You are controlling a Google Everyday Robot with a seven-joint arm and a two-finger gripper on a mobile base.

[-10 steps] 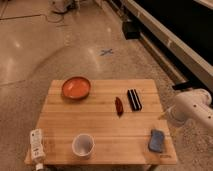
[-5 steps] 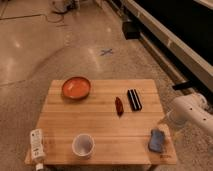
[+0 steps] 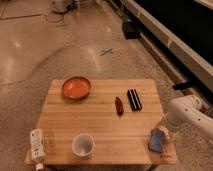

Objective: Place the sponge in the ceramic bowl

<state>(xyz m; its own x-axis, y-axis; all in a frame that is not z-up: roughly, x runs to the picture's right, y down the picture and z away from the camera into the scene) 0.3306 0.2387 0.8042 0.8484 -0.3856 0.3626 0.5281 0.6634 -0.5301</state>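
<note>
Table (image 3: 100, 125): pale wood planks, visible grain, low satin sheen. Ceramic bowl (image 3: 76, 88): orange-red glaze, glossy inside. Cup (image 3: 83, 146): white, smooth, matt. Sponge (image 3: 157, 140): light-blue, soft-looking, matt and slightly rough. Black bar (image 3: 133, 99): dark, faintly shiny. Dark-red oblong (image 3: 119, 106): smooth, material cannot be told. Floor (image 3: 40, 45): speckled stone-like surface, polished, with bright reflections. Arm shell (image 3: 187, 112): smooth white plastic; its gripper (image 3: 166, 131), at the table's right edge just beside the sponge, looks pale and smooth.
</note>
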